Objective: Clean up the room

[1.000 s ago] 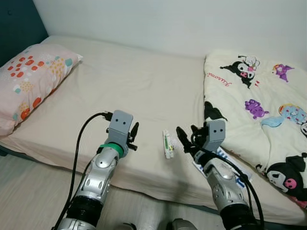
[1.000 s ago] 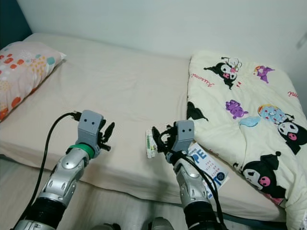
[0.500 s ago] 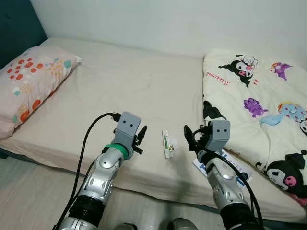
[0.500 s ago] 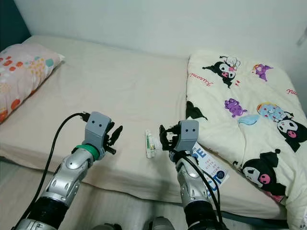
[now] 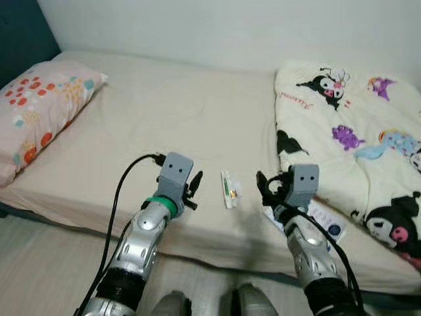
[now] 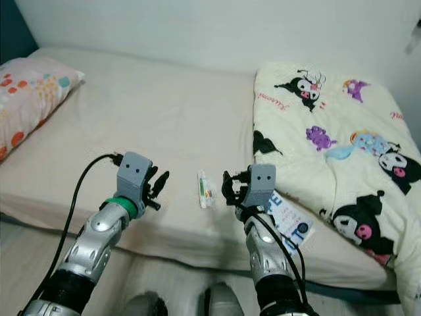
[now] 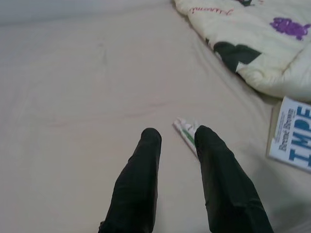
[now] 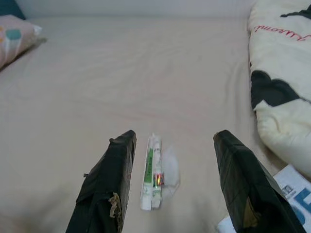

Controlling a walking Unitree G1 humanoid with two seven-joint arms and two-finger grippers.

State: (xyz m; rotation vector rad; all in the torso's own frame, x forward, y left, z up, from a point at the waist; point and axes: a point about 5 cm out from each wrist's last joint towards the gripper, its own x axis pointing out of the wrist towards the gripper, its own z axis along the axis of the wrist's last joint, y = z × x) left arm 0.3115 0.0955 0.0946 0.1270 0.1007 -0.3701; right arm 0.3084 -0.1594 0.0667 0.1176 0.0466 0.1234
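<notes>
a small tube (image 8: 151,171) lies on the bed (image 5: 164,125). the right gripper (image 8: 172,187) has fingers spread wide near it, the left gripper (image 7: 176,138) a little apart.

A bed (image 5: 164,125) with a plain beige sheet carries a pink pillow (image 5: 39,108) with red and teal spots at its left end and a cream cartoon-print quilt (image 5: 355,131) on its right. Near the front edge lie a small green-and-white tube (image 5: 227,189) and a blue-lettered booklet (image 6: 289,220), the latter beside the quilt.

head stereo downward, wrists near bed (image 5: 164,125)
</notes>
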